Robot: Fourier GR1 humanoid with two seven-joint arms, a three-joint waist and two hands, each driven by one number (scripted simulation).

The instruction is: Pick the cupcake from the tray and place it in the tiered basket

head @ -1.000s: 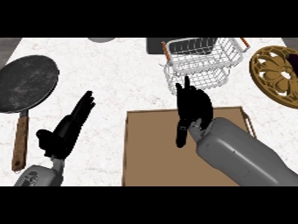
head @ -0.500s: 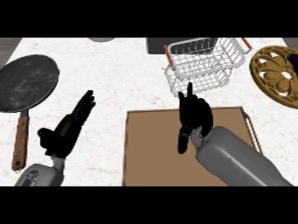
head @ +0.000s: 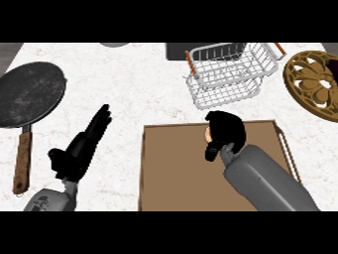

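Right hand (head: 226,130) over the far edge of the brown tray (head: 179,173), fingers curled down round a small pale thing, apparently the cupcake (head: 209,134), of which only a sliver shows at the hand's left side; rest hidden under the fingers. Grey forearm running back from there to the table's near right corner, across the tray. Tray itself at the near edge of the white marble table (head: 128,89), a little right of the middle.

Just beyond the tray's far edge, the white wire tiered basket (head: 226,74) with brown handles, near the table's far edge and close to the right hand but apart from it. Gold patterned plate (head: 314,89) at the table's right edge, beside the basket, with something dark on its far right part. Black frying pan (head: 24,94) with wooden handle along the left edge, handle pointing toward the near edge.

Left hand (head: 80,149) between pan handle and tray, released, fingers straight and pointing toward the far edge, holding nothing.
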